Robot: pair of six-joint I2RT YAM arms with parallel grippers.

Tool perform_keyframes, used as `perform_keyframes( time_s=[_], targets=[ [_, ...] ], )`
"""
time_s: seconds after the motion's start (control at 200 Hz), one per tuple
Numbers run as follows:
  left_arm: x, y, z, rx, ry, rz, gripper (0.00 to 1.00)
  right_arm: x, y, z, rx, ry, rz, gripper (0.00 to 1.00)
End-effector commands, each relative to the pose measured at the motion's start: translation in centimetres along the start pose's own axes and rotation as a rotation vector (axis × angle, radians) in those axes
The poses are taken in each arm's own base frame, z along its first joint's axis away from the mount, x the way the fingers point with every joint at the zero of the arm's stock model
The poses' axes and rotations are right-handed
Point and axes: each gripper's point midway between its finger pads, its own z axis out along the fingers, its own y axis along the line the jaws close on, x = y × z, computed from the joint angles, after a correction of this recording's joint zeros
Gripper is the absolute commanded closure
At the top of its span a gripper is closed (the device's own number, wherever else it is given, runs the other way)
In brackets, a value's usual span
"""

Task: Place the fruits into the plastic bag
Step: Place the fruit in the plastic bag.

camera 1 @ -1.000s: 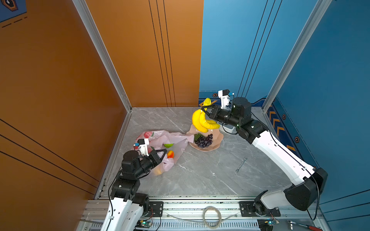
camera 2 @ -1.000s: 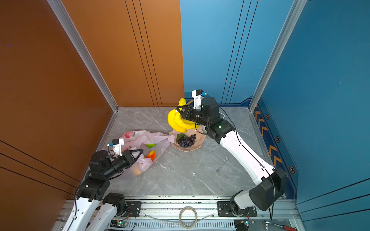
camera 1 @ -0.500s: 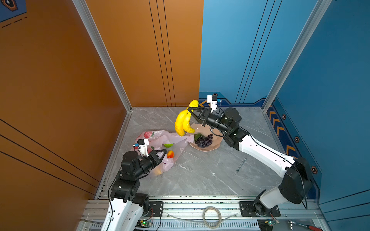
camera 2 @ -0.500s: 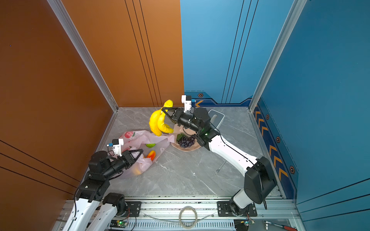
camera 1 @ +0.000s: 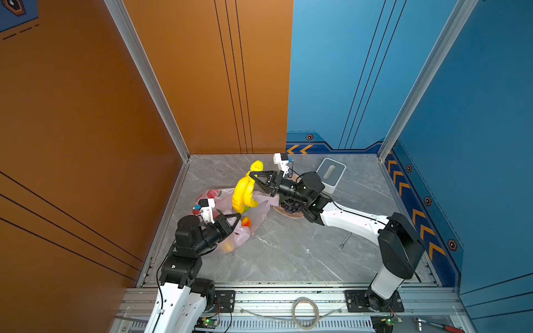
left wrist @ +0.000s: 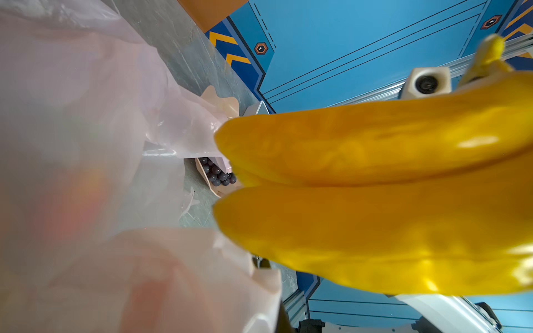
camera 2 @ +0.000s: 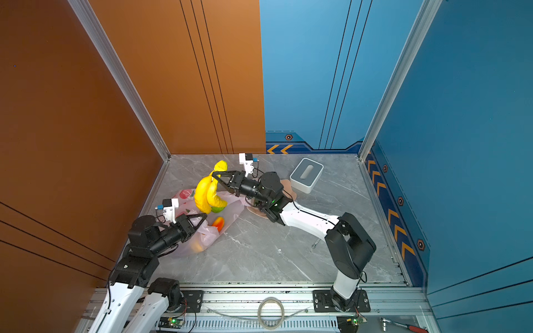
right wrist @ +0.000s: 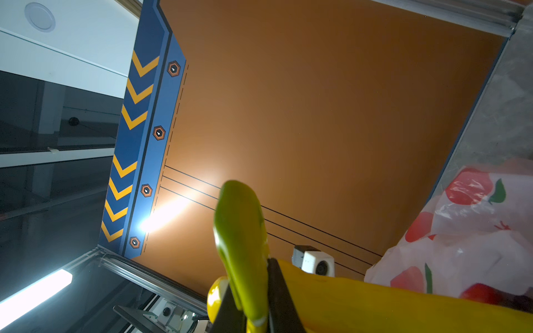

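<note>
A yellow bunch of bananas (camera 1: 243, 191) (camera 2: 206, 193) hangs by its greenish stem (right wrist: 240, 230) from my right gripper (camera 1: 252, 174) (camera 2: 215, 173), which is shut on the stem. The bunch hangs over the mouth of the pale-pink plastic bag (camera 1: 261, 206) (camera 2: 232, 209) (right wrist: 467, 230). My left gripper (camera 1: 238, 215) (camera 2: 204, 215) is shut on the bag's near edge and holds it up. In the bag lie a red-orange mango (camera 1: 245, 222) (camera 2: 218, 222), a green fruit (camera 2: 218, 208) and a yellow one (camera 1: 227, 246). Dark grapes (camera 1: 290, 206) (left wrist: 217, 173) rest on the beige plate (camera 1: 288, 215).
A white-grey box (camera 1: 330, 174) (camera 2: 307, 174) stands at the back right of the grey floor. A small wrench (camera 1: 345, 240) (camera 2: 315, 243) lies beside the right arm. Orange and blue walls close in the left, back and right sides.
The right arm has carried the bananas leftwards and down, from above the plate to over the bag's mouth. The left gripper has stayed where it was, holding the bag.
</note>
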Motion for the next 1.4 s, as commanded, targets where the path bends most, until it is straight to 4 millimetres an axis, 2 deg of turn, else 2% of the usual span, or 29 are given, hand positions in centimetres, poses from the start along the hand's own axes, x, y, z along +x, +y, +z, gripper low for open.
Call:
perform_keyframes(
  time_s=[0.0,0.355,0.466,0.566,0.756,1.061,1.362,1.397],
  targets=[
    [-0.9,-2.3,-0.7,0.056,-0.022,0.032,1.00,1.0,0.6,0.1,-0.080,0.031,0.001,0.88],
    [-1.3,-3.2,-1.0,0.077,-0.037,0.033,1.00,2.5,-6.9,-0.4,0.027,0.048,0.055,0.89],
    [-1.4,-3.3,-1.1,0.080,-0.044,0.034,1.00,3.1,-8.6,-0.4,0.044,0.060,0.060,0.90],
    [-1.6,-3.5,-1.1,0.080,-0.048,0.035,1.00,3.8,-9.5,-0.4,0.058,0.076,0.053,0.90],
    [-1.9,-3.6,-0.8,0.082,-0.053,0.037,1.00,5.8,-10.0,-0.4,0.120,0.145,-0.028,0.90],
    [-2.6,-4.4,-0.8,0.099,-0.070,0.049,1.00,12.1,-13.3,-1.4,0.474,0.421,-0.298,0.90],
    [-2.5,-4.8,-1.1,0.113,-0.073,0.055,1.00,14.0,-15.4,-0.6,0.521,0.507,-0.280,0.89],
    [-2.8,-5.5,-1.2,0.141,-0.085,0.074,1.00,14.4,-15.8,-0.5,0.536,0.525,-0.291,0.89]
  ],
)
